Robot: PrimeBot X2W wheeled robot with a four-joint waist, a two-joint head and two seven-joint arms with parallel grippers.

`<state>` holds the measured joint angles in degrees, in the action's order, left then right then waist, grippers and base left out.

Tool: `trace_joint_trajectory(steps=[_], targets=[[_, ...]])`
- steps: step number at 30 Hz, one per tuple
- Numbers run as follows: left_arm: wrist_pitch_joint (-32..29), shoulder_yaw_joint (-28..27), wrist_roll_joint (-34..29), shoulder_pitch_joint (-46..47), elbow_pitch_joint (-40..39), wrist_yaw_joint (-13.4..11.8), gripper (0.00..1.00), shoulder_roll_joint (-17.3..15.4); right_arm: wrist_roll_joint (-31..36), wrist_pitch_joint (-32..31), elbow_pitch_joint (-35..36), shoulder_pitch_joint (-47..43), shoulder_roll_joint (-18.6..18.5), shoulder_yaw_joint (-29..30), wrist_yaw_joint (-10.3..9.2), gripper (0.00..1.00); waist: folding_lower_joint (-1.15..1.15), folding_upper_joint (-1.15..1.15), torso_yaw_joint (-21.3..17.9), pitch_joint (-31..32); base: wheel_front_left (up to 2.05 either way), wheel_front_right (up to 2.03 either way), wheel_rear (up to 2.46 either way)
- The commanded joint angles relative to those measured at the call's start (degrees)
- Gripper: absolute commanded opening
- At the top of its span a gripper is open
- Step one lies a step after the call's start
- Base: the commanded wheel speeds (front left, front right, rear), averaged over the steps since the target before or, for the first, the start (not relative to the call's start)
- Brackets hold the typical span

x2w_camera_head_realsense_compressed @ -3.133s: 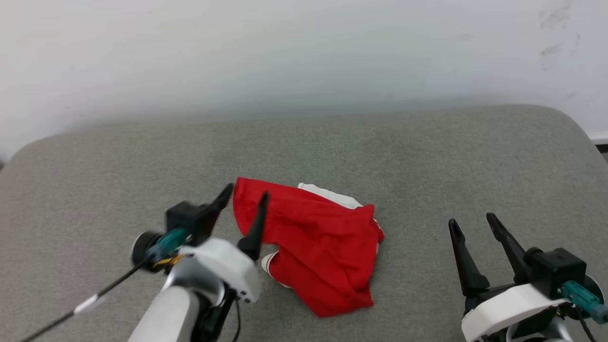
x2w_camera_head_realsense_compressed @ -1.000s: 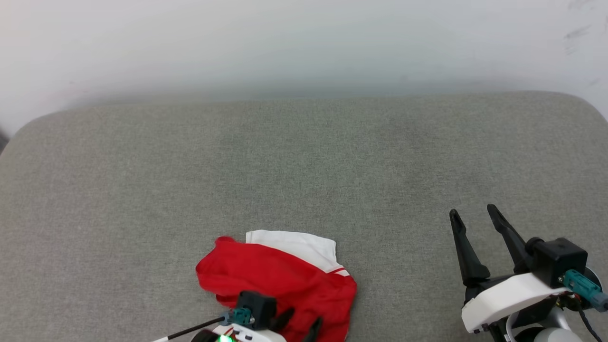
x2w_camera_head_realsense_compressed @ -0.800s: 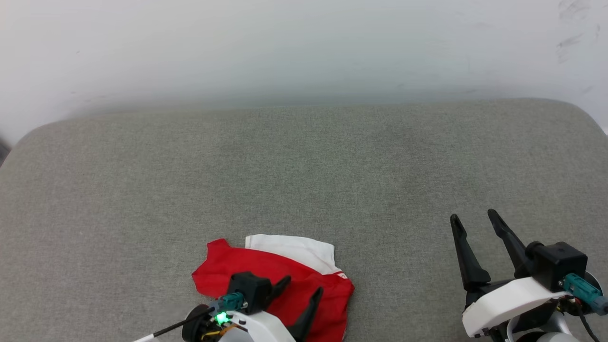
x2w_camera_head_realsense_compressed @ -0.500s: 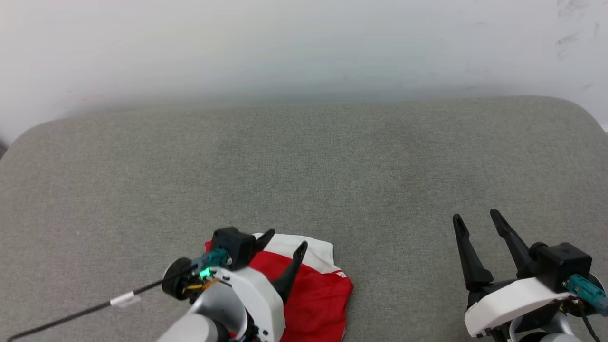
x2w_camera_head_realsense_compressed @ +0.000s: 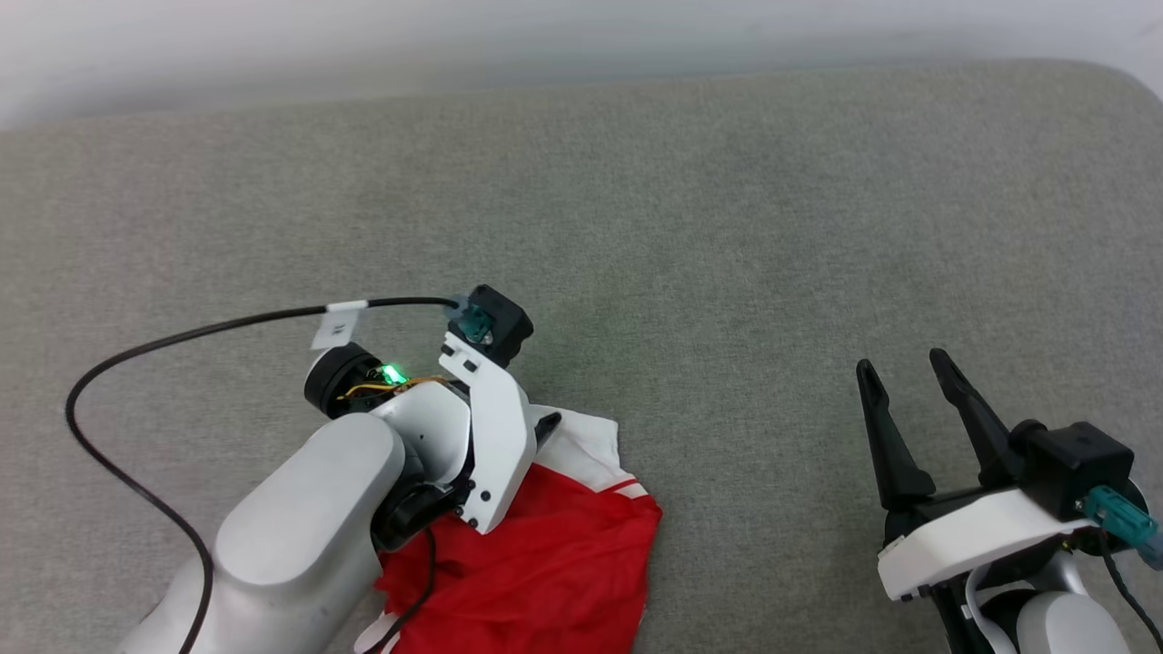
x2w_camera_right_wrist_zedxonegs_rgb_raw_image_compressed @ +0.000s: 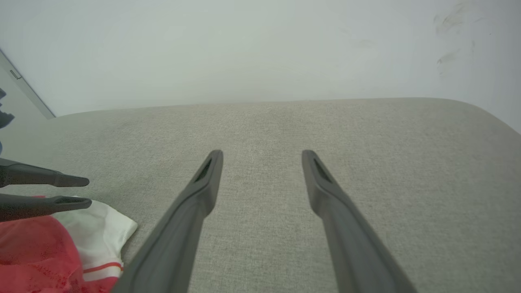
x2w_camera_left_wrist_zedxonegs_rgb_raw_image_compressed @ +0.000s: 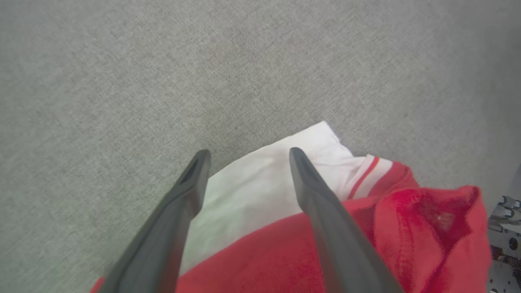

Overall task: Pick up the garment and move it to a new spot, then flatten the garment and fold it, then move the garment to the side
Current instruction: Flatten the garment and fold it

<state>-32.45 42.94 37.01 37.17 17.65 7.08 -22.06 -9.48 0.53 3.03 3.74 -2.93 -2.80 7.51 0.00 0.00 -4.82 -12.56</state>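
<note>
1. Left gripper: your fingers stand apart and hold nothing. They point down over the white sleeve. I cannot tell whether the tips touch the cloth.
2. Shirt: it lies bunched on the grey cushion, at the near edge and partly under your left arm. The red body is doubled over itself, and the sleeve, with its striped trim, pokes out on the far side. It is neither flat nor folded.
3. Right gripper: your fingers are apart and empty, over bare cushion. They are well apart from the shirt, off to its right.
4. Step in hand, in my judgement: flattening is about to start, with the left gripper lined up to take the sleeve.
5. Next move, in my judgement: close on a single layer at the sleeve edge. Bring the right gripper across to an opposite edge, then draw the two apart. Taking several layers at once risks dragging the heap instead of spreading it.
</note>
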Motion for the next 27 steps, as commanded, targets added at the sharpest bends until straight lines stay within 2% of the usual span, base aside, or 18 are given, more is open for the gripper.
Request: trace_joint_trajectory(steps=[1, 10, 11, 12, 13, 15, 22, 27], targets=[[-1.3, 1.6, 0.3, 1.7, 1.1, 0.3, 1.00, -0.5, -0.5, 0.5, -0.4, 1.2, 0.1, -0.1, -0.03, 1.00, 0.00, 0.00, -1.1, -1.5, 0.00, 0.00, 0.00], [-6.8, 14.5, 4.0, 4.4, 6.7, 0.5, 1.00, -2.2, -0.8, 1.8, -2.4, 2.4, 0.1, -0.4, -0.03, 1.00, 0.00, 0.00, -2.2, -2.4, 0.00, 0.00, 0.00], [-6.6, 15.4, 4.5, 4.4, 7.2, 0.5, 0.87, -2.1, -0.8, 1.8, -2.5, 2.5, 0.1, -0.4, -0.04, 1.00, 0.00, 0.00, -2.3, -2.4, 0.00, 0.00, 0.00], [-6.1, 16.4, 4.8, 4.7, 7.6, 0.5, 0.38, -2.1, -0.9, 1.9, -2.6, 2.6, 0.1, -0.4, -0.03, 1.00, 0.00, 0.00, -2.4, -2.4, 0.00, 0.00, 0.00], [-5.1, 16.9, 5.4, 5.0, 7.8, 0.5, 0.00, -1.8, -1.1, 1.9, -2.7, 2.7, 0.1, -0.4, -0.04, 1.00, 0.00, 0.00, -2.4, -2.3, 0.00, 0.00, 0.00], [-2.6, 17.6, 5.3, 6.3, 8.2, 0.5, 0.00, -1.2, -1.1, 1.9, -2.8, 2.8, 0.1, -0.4, -0.04, 1.00, 0.00, 0.00, -2.4, -2.2, 0.00, 0.00, 0.00], [11.7, 15.8, 2.6, 12.0, 8.5, 0.3, 0.00, 2.8, -1.2, 1.4, -3.4, 2.0, 0.1, -0.3, -0.04, 1.00, 0.00, 0.00, -2.0, -0.4, 0.00, 0.00, 0.00], [20.9, 11.8, 1.0, 15.1, 7.9, -2.8, 0.00, 4.1, -1.5, 1.1, -3.1, 1.3, 0.1, -0.2, -0.03, 1.00, 0.00, 0.00, -1.4, 0.8, 0.00, 0.00, 0.00]])
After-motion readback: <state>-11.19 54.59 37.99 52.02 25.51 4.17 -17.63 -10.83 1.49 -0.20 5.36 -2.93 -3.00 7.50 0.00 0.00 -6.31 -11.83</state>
